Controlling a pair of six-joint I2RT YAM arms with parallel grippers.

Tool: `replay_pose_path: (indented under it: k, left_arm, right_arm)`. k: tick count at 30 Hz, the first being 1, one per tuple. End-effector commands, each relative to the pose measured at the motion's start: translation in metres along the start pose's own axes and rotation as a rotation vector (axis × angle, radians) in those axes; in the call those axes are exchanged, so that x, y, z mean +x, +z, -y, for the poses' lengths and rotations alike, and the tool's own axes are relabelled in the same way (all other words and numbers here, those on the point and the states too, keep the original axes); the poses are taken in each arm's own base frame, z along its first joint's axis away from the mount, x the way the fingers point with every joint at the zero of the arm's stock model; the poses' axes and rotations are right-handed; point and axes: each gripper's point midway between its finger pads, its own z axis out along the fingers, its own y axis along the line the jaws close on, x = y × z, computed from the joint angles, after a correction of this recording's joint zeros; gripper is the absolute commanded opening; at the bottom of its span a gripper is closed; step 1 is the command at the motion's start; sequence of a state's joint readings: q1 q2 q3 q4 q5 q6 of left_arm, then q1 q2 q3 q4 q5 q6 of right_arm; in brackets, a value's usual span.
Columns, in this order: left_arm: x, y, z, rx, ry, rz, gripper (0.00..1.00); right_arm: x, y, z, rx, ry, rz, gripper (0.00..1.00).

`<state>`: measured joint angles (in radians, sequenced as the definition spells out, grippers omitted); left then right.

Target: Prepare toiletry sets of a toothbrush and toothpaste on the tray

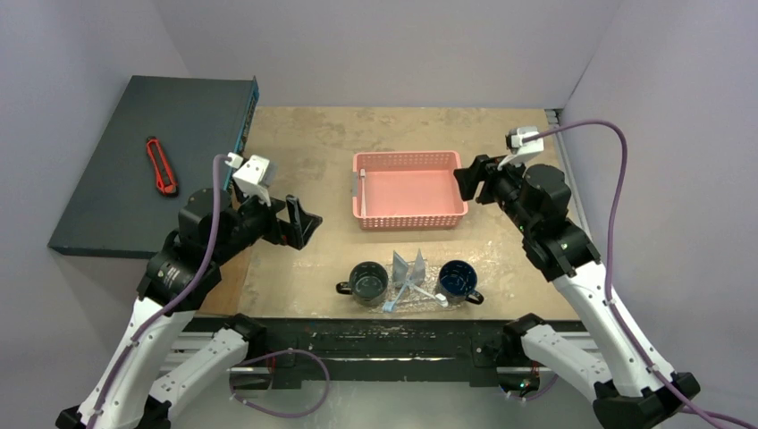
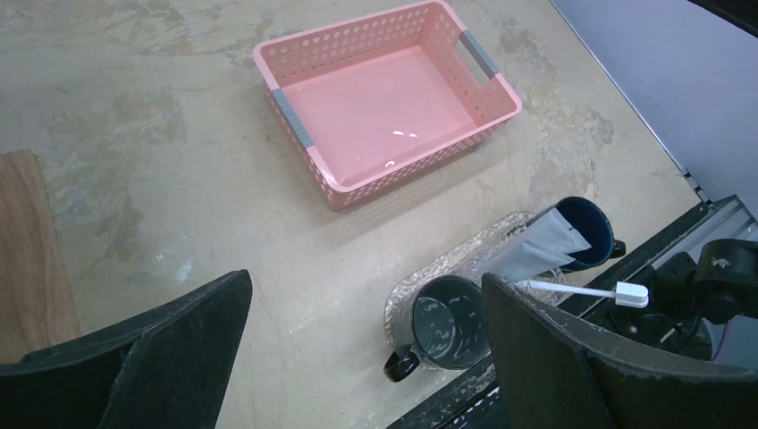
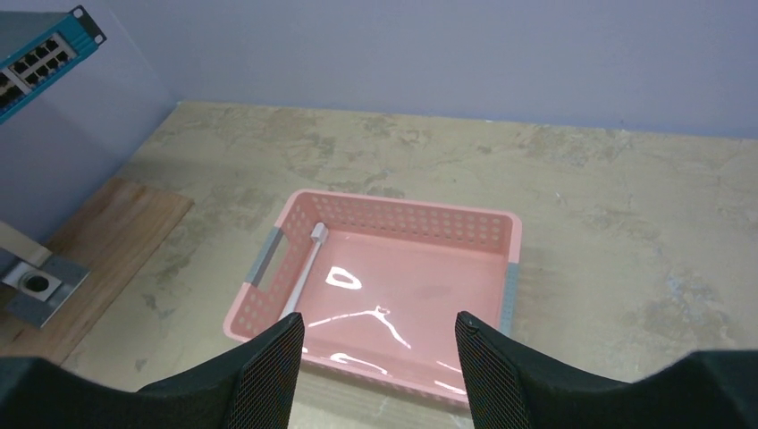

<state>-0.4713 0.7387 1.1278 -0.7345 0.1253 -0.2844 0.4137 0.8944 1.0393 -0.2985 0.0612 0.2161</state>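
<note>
The transparent bumpy tray (image 1: 416, 302) lies at the table's near edge. On it stand a dark green mug (image 1: 368, 281) at the left and a blue mug (image 1: 458, 279) at the right. Silvery-grey tubes (image 1: 408, 267) lie between them; their caps are hidden. One tube (image 2: 536, 252) reaches to the blue mug (image 2: 585, 231). A pale toothbrush (image 1: 418, 291) lies across the tray, also seen in the left wrist view (image 2: 581, 290). Another toothbrush (image 3: 304, 266) lies in the pink basket (image 3: 420, 234). My left gripper (image 1: 304, 223) is open and empty, left of the tray. My right gripper (image 1: 467, 179) is open and empty at the basket's right side.
The pink basket (image 1: 409, 189) sits mid-table behind the tray. A dark network switch (image 1: 134, 170) with a red utility knife (image 1: 161, 166) on it lies at the far left. A wooden board (image 2: 31, 250) lies under the left arm. Walls close the back and right.
</note>
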Motion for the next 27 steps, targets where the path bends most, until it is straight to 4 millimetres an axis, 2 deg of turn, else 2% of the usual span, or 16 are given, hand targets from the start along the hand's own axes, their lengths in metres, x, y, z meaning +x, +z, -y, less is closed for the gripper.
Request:
replay_pose_path:
  k: [1,5,13,15,20,27]
  left_arm:
    - [-0.006,-0.007,0.006,0.056,0.057,0.102,1.0]
    - [-0.003,-0.017,0.013,0.106,0.083,0.15,1.0]
    - [0.013,-0.023,0.021,0.17,0.094,0.15,1.0]
    - [0.017,-0.022,0.021,0.173,0.083,0.148,1.0]
    - [0.028,-0.02,0.026,0.22,0.079,0.162,1.0]
    - [0.032,-0.02,0.036,0.287,0.093,0.141,1.0]
  right_arm:
    - [-0.008,-0.017,-0.001,-0.021,0.009,0.095,0.65]
    - [-0.013,-0.032,-0.005,-0.056,0.01,0.141,0.65]
    - [-0.018,-0.056,-0.011,-0.097,0.009,0.169,0.65]
    - [-0.018,-0.061,-0.011,-0.115,-0.065,0.187,0.97]
    - [-0.023,-0.071,-0.011,-0.118,-0.074,0.24,0.99]
    - [-0.02,-0.068,-0.012,-0.126,-0.079,0.23,0.99]
